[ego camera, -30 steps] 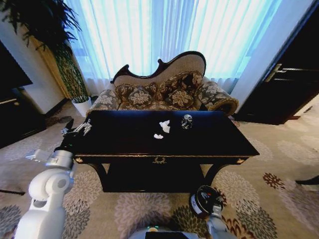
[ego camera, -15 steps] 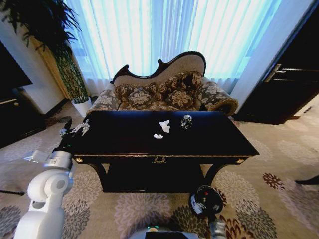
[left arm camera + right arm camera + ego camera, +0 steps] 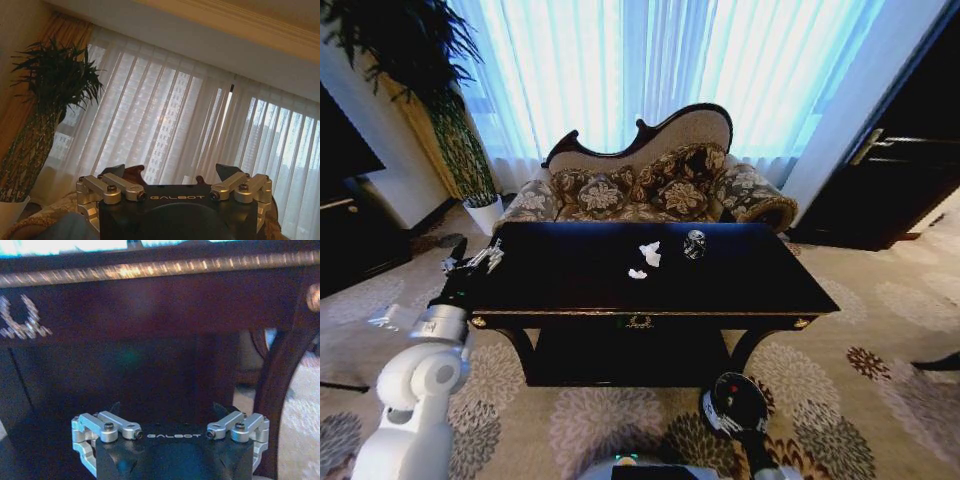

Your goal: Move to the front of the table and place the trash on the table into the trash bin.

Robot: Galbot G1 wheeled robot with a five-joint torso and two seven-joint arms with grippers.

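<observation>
— Sunlit curtains behind; where is the trash [image 3: 650, 254] kept?
— Mid-table [image 3: 570, 290], untouched.
— The grippers?
— Left gripper [image 3: 478, 259] is held spread by the table's end; right gripper [image 3: 170, 410] is rising from low down, spread

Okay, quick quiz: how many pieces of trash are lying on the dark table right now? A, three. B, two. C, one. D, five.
A: the head view shows two white paper wads and one small dark silvery round item on the table, none held by a gripper.
</observation>
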